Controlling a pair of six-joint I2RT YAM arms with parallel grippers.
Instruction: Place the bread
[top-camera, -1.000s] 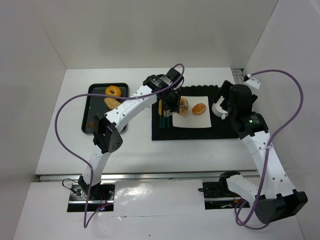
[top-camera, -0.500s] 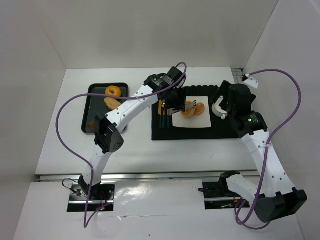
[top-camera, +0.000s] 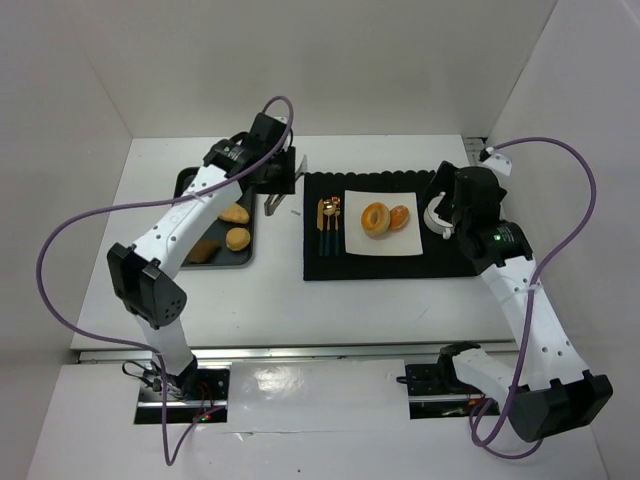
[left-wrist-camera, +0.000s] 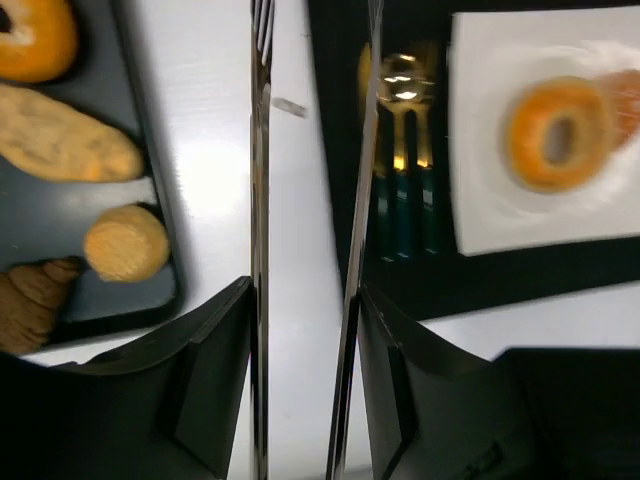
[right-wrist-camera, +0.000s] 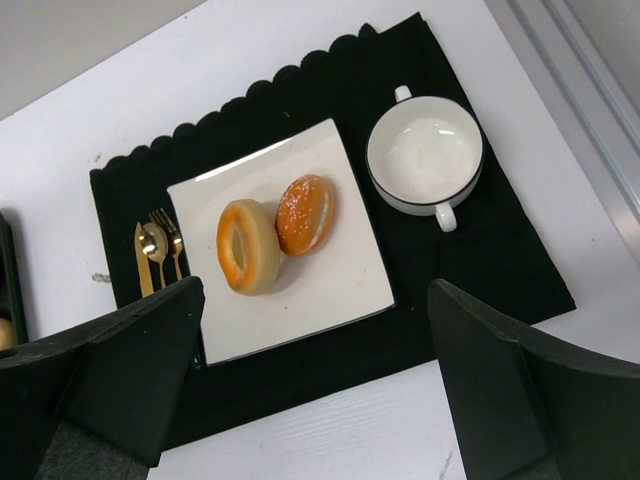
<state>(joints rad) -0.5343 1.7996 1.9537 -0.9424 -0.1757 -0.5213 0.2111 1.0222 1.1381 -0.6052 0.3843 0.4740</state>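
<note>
A ring-shaped bread (top-camera: 375, 218) (right-wrist-camera: 248, 246) lies on the white square plate (top-camera: 385, 243) (right-wrist-camera: 320, 290), touching a seeded bun (top-camera: 399, 217) (right-wrist-camera: 305, 214). Nothing holds either one. My left gripper (top-camera: 280, 195) (left-wrist-camera: 315, 40) is open with only bare table between its thin fingers (left-wrist-camera: 260, 200); it hangs between the black tray (top-camera: 190, 215) and the black mat (top-camera: 450, 258). In the left wrist view the ring bread (left-wrist-camera: 558, 135) shows blurred at the right. My right gripper (top-camera: 447, 200) (right-wrist-camera: 320, 390) stands wide open and empty above the mat's right part.
The tray (left-wrist-camera: 120, 95) holds a long bread (left-wrist-camera: 65, 145), a round bun (left-wrist-camera: 125, 243), a croissant (left-wrist-camera: 35, 300) and a ring (left-wrist-camera: 30, 35). Gold cutlery (top-camera: 329, 222) (right-wrist-camera: 155, 250) lies left of the plate, a white bowl (right-wrist-camera: 425, 155) right of it. White walls enclose the table.
My left arm swung left from the plate to the tray's right edge. The ring bread it carried now lies on the plate beside the bun, and its jaws have opened.
</note>
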